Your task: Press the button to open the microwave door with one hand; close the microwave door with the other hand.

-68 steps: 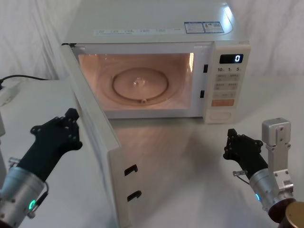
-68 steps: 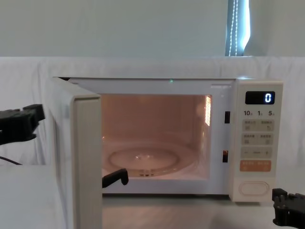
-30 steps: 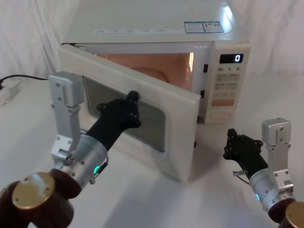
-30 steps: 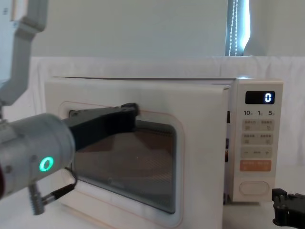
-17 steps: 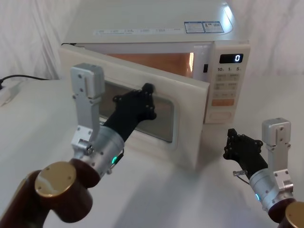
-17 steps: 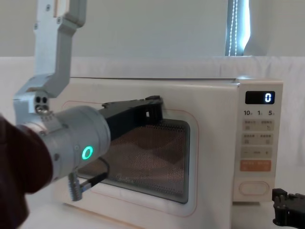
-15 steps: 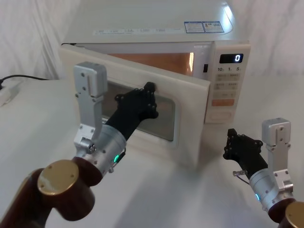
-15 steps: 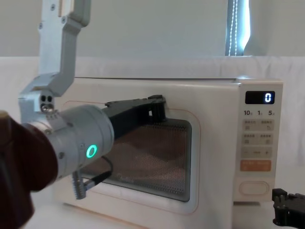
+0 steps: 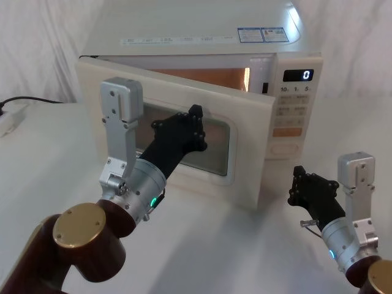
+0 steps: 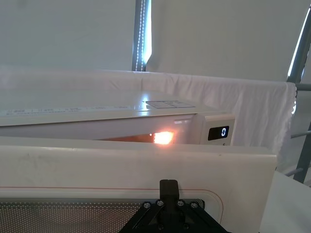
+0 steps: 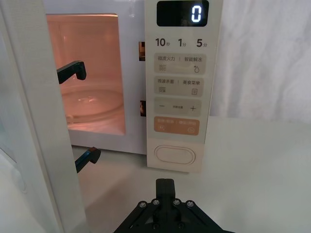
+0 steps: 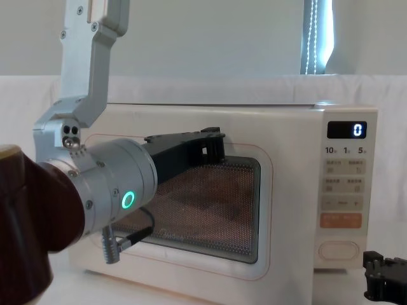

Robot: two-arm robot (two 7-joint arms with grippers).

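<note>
The cream microwave door [image 9: 245,174] stands ajar by a narrow gap, with orange light glowing inside. My left gripper [image 9: 195,122], black and long-fingered, is shut, and its tip presses on the dark window near the door's top. The same tip [image 10: 168,187] touches the window's upper edge in the left wrist view, and in the chest view the left gripper [image 12: 213,143] lies across the door [image 12: 280,254]. The wide cream button [image 11: 176,155] sits at the bottom of the control panel. My right gripper [image 9: 298,184] hangs shut, low in front of the button [image 9: 286,147] and apart from it.
The door's edge [image 11: 29,121] with two black latch hooks [image 11: 73,70] stands just left of the panel. The display [image 9: 298,75] reads 0, with an orange key [image 9: 286,131] above the button. A black cable [image 9: 24,100] lies at far left on the white-clothed table.
My left gripper came round from the left and pushed the door from wide open to nearly shut; over the last half second the gap narrowed further. The right gripper has not moved.
</note>
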